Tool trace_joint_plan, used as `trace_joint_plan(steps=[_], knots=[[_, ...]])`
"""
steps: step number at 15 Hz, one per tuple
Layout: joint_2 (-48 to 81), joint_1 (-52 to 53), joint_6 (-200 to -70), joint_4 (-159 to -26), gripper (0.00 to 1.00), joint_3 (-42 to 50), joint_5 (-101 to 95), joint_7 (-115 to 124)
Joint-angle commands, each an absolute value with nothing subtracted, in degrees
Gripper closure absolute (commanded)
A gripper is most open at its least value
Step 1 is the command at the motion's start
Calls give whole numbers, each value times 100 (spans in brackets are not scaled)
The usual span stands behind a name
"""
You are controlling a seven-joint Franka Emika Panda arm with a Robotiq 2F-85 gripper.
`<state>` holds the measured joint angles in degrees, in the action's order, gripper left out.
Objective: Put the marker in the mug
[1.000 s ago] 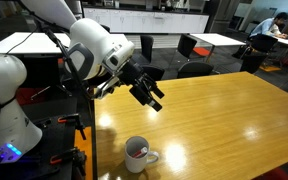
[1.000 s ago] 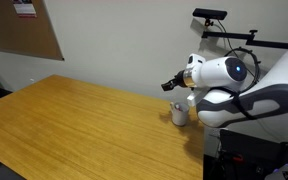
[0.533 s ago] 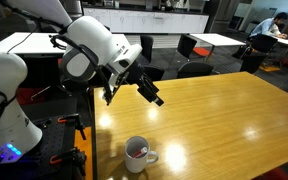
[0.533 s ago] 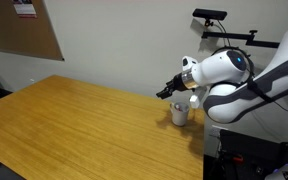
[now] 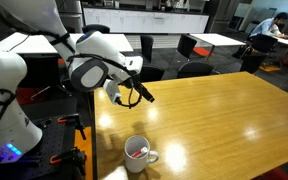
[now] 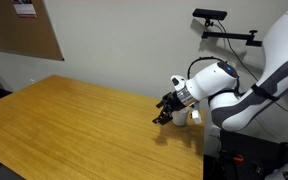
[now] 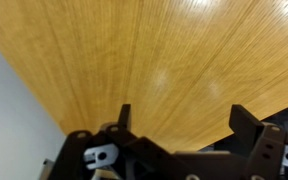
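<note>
The white mug (image 5: 138,155) stands on the wooden table (image 5: 224,120) near its front edge. A bit of red shows inside it, the marker (image 5: 134,150), resting in the mug. My gripper (image 5: 144,97) hangs above the table, up and beyond the mug and apart from it. In the wrist view the jaws (image 7: 182,110) are open and empty over bare wood. In an exterior view the gripper (image 6: 162,116) points down at the table, and the mug (image 6: 180,114) is mostly hidden behind it. The marker does not show there.
The table's edge runs close to the robot base (image 5: 4,100). Black chairs (image 5: 189,46) and white tables stand behind. A cork board (image 6: 19,30) hangs on the wall, and a camera stand (image 6: 224,25) rises behind the arm.
The arm has folded and the wrist has turned. The gripper has dropped closer to the table and shifted away from the mug. It stays open and empty. Mug and marker have not moved.
</note>
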<state>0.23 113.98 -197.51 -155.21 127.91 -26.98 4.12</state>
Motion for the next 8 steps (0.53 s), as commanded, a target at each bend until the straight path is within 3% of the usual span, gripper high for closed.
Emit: trace_joint_plan(steps=[1, 2, 3, 4, 8], knots=[[-865, 11240, -19500, -15212, 0, 12728, -4119, 641], [-1068, 11083, -19400, -15185, 0, 12604, -4572, 700], [-640, 10279, -19559, -15499, 0, 11626, -3393, 49], [-745, 11243, -19587, -15388, 0, 12732, -4271, 654], [-1047, 11163, -19578, -15301, 0, 12708, -4453, 648]])
